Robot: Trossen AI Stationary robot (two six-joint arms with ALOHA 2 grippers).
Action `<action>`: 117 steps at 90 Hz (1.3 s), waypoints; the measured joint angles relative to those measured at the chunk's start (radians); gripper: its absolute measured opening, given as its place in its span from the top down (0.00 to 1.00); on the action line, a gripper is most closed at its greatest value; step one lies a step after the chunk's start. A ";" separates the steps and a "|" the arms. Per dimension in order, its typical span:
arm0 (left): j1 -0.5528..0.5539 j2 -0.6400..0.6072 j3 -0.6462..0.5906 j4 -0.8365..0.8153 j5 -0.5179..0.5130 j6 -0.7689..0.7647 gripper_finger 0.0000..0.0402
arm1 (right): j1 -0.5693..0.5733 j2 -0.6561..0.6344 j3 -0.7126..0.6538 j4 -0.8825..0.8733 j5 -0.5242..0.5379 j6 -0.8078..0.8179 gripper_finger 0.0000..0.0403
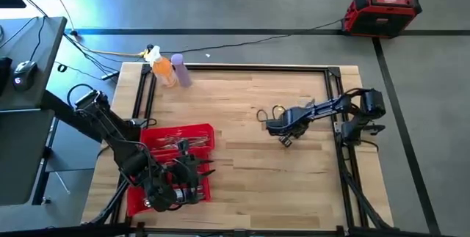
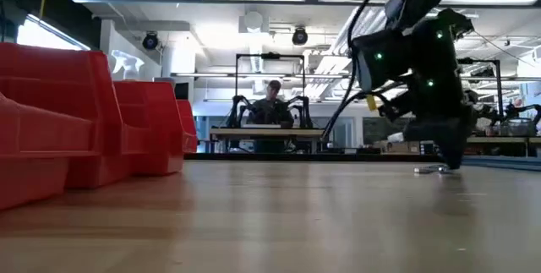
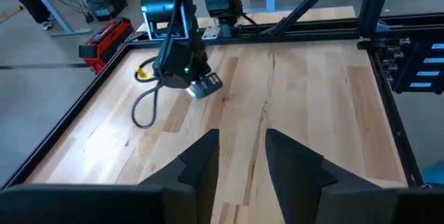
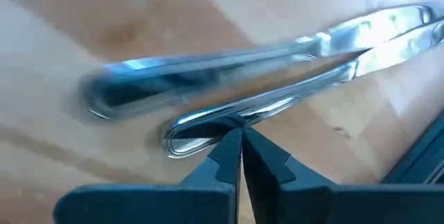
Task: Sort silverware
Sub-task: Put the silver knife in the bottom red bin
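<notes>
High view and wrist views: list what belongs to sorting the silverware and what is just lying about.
Belongs to the job:
- shiny silver-metal silverware in the red plastic tray
- two shiny metal utensils on the wooden table, at the right gripper
- left gripper, jaws open, over the tray

Just lying about:
- orange plastic bottle
- purple plastic bottle
- red case on the floor

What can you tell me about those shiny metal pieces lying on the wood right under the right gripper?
Two pieces of silverware lie side by side on the bare wooden table, their slim polished handles ending in rounded tips. They look like silver metal; which kind each is stays hidden. The right gripper is low over them, its tips together at the end of one handle. They sit far from the red tray.
</notes>
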State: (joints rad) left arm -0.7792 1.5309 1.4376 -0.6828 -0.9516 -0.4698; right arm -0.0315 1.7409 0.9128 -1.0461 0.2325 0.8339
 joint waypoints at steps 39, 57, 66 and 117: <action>0.000 0.000 0.000 0.000 0.000 0.001 0.75 | -0.068 0.000 0.090 0.012 0.063 0.057 0.78; 0.000 0.000 0.000 -0.001 0.010 0.001 0.75 | -0.135 -0.007 0.007 0.168 -0.014 0.109 0.60; 0.000 0.000 0.000 -0.001 0.011 0.002 0.75 | -0.138 -0.011 -0.020 0.235 -0.079 0.110 0.55; 0.007 0.027 0.000 -0.009 0.020 0.013 0.75 | 0.206 0.002 0.092 0.430 -0.200 0.146 0.55</action>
State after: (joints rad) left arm -0.7721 1.5576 1.4376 -0.6918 -0.9318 -0.4566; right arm 0.1743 1.7432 1.0046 -0.6163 0.0322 0.9802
